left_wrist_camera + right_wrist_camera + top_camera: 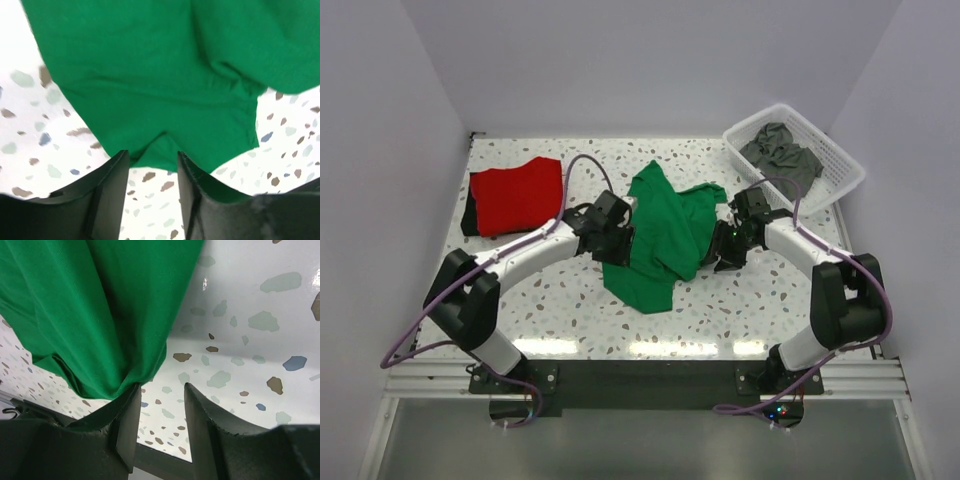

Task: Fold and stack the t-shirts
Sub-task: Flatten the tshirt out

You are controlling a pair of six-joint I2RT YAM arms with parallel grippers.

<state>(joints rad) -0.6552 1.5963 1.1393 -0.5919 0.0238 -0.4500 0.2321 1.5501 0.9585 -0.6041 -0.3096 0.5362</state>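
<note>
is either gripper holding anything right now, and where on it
Nothing is held. The left gripper and right gripper are both open, bare table showing between their jaws; the green shirt only lies at their tips.

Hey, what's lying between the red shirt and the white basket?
The green t-shirt, crumpled, with the left gripper and right gripper at its sides. The top view shows it.

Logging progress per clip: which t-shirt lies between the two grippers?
The green t-shirt, crumpled mid-table between the left gripper and right gripper. The red t-shirt lies folded at the far left; the grey t-shirt sits in the white basket.
</note>
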